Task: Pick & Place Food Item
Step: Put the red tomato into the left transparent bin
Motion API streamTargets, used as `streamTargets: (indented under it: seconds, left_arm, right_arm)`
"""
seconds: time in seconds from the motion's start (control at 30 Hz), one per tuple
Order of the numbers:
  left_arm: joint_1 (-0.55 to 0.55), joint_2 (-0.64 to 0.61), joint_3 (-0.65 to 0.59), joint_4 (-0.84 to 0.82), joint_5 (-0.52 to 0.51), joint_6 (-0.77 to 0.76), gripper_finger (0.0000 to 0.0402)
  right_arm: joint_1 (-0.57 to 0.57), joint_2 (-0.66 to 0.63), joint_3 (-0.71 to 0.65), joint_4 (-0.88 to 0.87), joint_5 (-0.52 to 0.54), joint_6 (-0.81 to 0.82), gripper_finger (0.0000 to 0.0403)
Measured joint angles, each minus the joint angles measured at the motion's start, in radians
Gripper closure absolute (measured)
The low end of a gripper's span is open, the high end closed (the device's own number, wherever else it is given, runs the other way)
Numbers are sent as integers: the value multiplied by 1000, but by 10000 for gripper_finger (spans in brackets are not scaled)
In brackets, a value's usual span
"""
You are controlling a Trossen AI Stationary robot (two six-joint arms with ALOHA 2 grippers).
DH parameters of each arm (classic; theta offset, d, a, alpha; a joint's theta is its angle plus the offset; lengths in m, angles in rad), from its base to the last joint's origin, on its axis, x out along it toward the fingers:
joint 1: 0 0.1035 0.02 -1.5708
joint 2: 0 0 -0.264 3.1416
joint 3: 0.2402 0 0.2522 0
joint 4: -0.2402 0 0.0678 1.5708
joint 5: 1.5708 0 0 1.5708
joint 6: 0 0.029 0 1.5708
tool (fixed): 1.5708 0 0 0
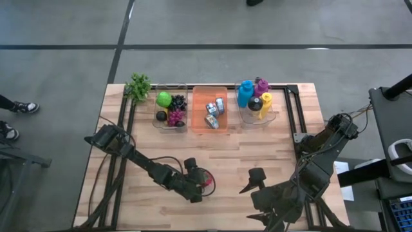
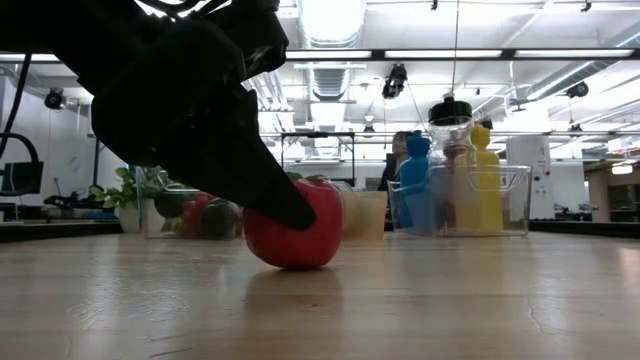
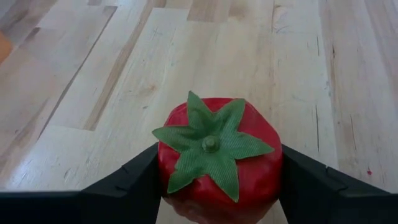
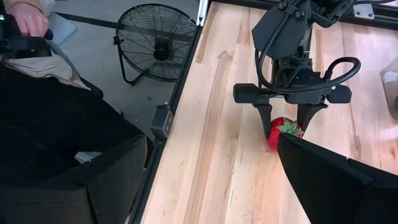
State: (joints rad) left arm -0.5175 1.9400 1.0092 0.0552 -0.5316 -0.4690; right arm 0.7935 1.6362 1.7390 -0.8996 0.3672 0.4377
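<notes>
Left end effector (image 1: 205,182) down on the worktop (image 1: 257,151), fingers (image 3: 130,180) snug against both sides of the red tomato (image 3: 217,155) near the front middle. Right end effector (image 1: 252,182) spread wide, parked just right of it, holding nothing.

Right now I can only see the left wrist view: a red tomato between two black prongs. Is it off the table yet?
Observer: No. The low view shows the tomato resting on the wooden table, with the left claw closed against its sides.
Operator: Is there anywhere to put it?
Observer: The high view shows three bins along the far edge. The fruit bin on the left holds other fruit.
Operator: What is the other arm doing?
Observer: The right claw hangs open near the front edge, to the tomato's right, holding nothing.
</notes>
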Motion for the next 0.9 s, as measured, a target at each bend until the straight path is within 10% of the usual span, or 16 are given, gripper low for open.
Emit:
streamTargets:
  seconds: [0.5,0.9]
  left_arm:
    - [1,-130,20,-38,-9,-5,153]
    - [49,-464,19,-417,-220,-152,153]
  right_arm:
    - [0,0,0,0,0,0,44]
    - [0,0,0,5,0,0,44]
